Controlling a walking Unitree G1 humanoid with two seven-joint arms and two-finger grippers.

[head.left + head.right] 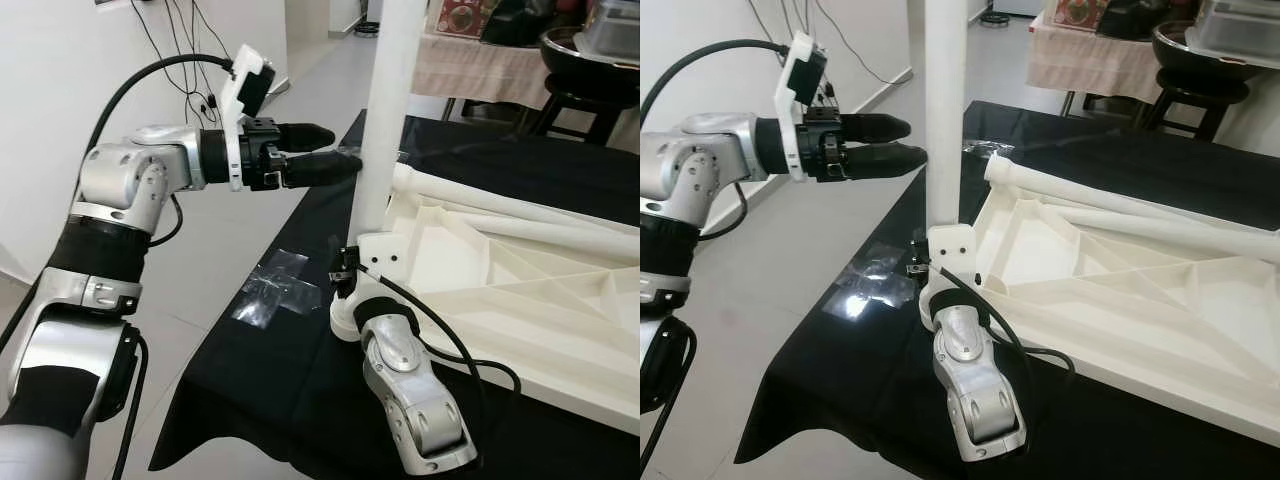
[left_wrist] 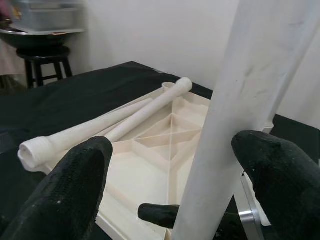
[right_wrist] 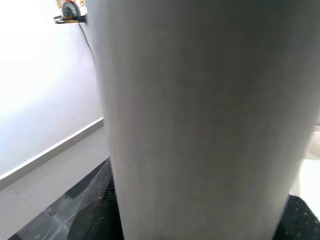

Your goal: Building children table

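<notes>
A black cloth-covered table (image 1: 300, 400) carries an upturned cream plastic children's tabletop (image 1: 520, 290), with two loose cream tube legs (image 1: 500, 205) lying across its far side. At its near left corner a tall cream leg (image 1: 385, 120) stands upright. The right gripper (image 1: 345, 275) is clamped round that leg's base. The left gripper (image 1: 325, 150), fingers (image 2: 75, 185) spread, sits just left of the leg, higher up.

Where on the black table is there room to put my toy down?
Bare black cloth lies at the near corner, in front of the shiny tape. More bare cloth lies behind the white tabletop. It is crowded around the upright leg, where both tools work.
</notes>
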